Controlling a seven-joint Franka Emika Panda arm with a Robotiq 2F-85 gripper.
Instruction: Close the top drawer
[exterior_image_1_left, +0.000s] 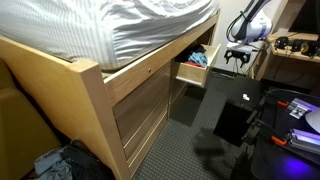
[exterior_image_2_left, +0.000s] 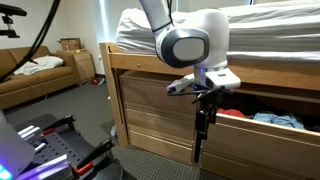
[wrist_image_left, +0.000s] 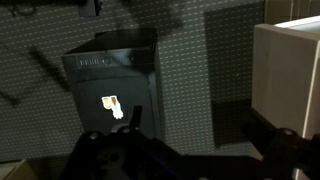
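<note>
The top drawer (exterior_image_1_left: 188, 76) is a shallow pale-wood drawer under the bed and stands pulled out, with colourful clothes (exterior_image_1_left: 198, 58) inside. In an exterior view its flat front (exterior_image_2_left: 262, 146) sits below the clothes (exterior_image_2_left: 262, 118). My gripper (exterior_image_1_left: 237, 60) hangs out in front of the drawer, apart from it, fingers pointing down. It is open and empty in both exterior views (exterior_image_2_left: 204, 124). In the wrist view the dark fingers (wrist_image_left: 200, 128) are spread over carpet, with a pale wood corner (wrist_image_left: 296, 70) at the right.
The bed frame's taller wood panels (exterior_image_1_left: 140, 105) and a striped mattress (exterior_image_1_left: 120, 25) are beside the drawer. A black box (wrist_image_left: 110, 80) stands on the carpet below the gripper. A black case (exterior_image_1_left: 235, 115) and equipment (exterior_image_1_left: 295, 105) lie on the floor. A sofa (exterior_image_2_left: 40, 75) stands behind.
</note>
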